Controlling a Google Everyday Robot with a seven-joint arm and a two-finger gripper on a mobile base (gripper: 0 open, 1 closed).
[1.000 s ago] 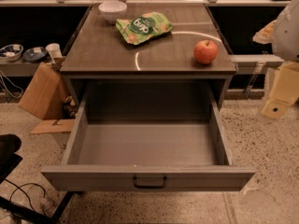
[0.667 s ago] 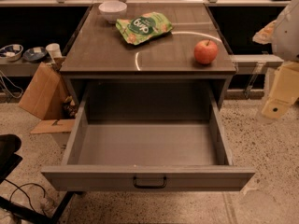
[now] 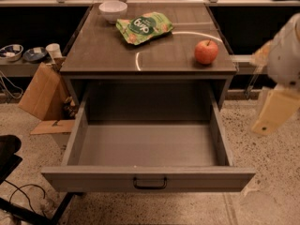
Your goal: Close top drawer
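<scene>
Seen from above and in front, the single camera view shows a grey metal cabinet with its top drawer [image 3: 93, 178] pulled fully out toward the viewer. The drawer's bare grey inside is exposed and its flat front lies nearest the camera. A small black pull handle [image 3: 150, 183] sits at the middle of that front. On the cabinet top [image 3: 93, 55] are a white bowl [image 3: 113, 9] at the back left and a green snack bag [image 3: 144, 27] just right of it. A red apple [image 3: 206, 52] stands near the front right corner, well apart from the bag. The gripper [image 3: 275, 110], a blurred cream shape under the white arm [image 3: 287, 50], hangs at the right edge of the view. It is beside the cabinet and apart from the drawer, touching nothing. Whether it is released or clenched cannot be told. A tilted cardboard box [image 3: 40, 96] leans on the speckled floor [image 3: 262, 191] to the left of the cabinet. Compared with a second ago, the drawer is just as far out, and the bowl, bag and apple lie where they were. Only the arm has shifted, with the cream gripper now a little lower.
</scene>
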